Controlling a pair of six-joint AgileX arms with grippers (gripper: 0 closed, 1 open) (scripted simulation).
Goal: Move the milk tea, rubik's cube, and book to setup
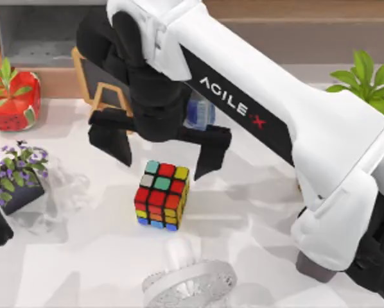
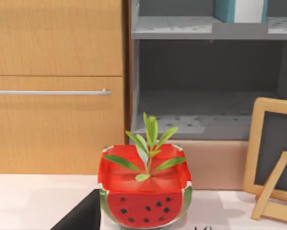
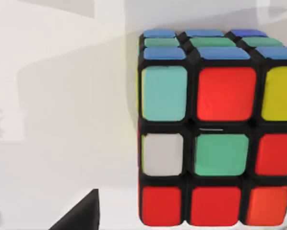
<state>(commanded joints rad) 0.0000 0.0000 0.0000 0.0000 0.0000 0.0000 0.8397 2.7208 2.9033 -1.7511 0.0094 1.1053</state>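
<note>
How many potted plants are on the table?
3: a watermelon-shaped pot at the far left, a purple-flowered plant at the left edge, a green plant at the far right. The arm may hide others.

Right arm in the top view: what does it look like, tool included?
The right arm has smooth white shells with a black band lettered "AGILE X", the X red. Its wrist is black, and the right tool is black too, with two broad flat fingers. The left arm sits at the left edge.

white table (image 1: 262, 212) | wooden cabinet (image 2: 57, 86) | grey open shelf (image 2: 206, 81) behind
</note>
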